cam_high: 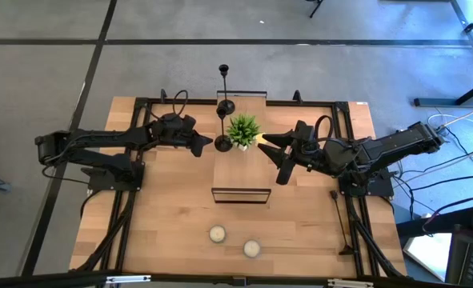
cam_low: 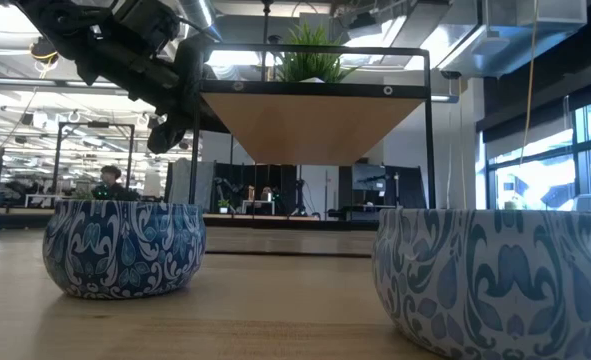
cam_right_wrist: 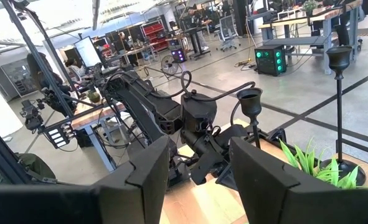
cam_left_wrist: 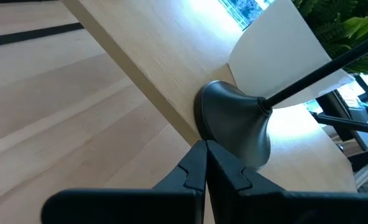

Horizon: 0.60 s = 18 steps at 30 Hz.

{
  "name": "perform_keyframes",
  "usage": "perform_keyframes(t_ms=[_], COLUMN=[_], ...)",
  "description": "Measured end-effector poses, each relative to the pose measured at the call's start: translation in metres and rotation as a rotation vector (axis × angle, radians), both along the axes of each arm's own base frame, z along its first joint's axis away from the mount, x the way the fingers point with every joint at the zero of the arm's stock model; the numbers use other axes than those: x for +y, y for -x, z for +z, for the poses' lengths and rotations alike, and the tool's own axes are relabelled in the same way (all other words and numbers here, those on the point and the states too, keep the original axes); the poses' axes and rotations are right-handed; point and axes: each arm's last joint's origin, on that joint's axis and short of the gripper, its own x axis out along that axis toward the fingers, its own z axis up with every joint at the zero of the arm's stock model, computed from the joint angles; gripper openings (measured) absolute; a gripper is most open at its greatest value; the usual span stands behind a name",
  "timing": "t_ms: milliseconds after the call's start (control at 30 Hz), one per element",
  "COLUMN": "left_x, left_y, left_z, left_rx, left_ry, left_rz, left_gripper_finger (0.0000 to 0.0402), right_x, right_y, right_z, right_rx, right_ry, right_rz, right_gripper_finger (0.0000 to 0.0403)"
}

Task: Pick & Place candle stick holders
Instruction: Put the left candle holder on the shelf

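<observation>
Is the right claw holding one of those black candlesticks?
No, the right gripper hangs open and empty, with the candle stick holders standing farther off by the plant.

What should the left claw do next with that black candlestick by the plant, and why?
Probably back the left gripper away. Its fingers look shut and empty, just short of the candle stick holder, whose base already sits on the raised wooden shelf beside the potted plant.

No words, numbers, labels or signs can be read in any of the pictures. The far-off screens and boxes in the room are too small to make out.
</observation>
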Motion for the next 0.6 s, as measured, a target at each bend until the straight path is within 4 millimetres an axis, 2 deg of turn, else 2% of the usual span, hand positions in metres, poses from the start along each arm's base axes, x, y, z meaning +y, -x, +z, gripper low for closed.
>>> perform_keyframes(t_ms=[600], left_x=[-0.0018], left_y=[-0.0043], left_z=[-0.0048], left_rx=[0.014], left_ry=[0.013], left_rz=[-0.028], left_gripper_finger=[0.0002], right_x=[-0.0005], right_y=[-0.0001], right_z=[0.0000], right_rx=[0.000], right_ry=[0.001], right_rz=[-0.003], right_gripper_finger=[0.0172])
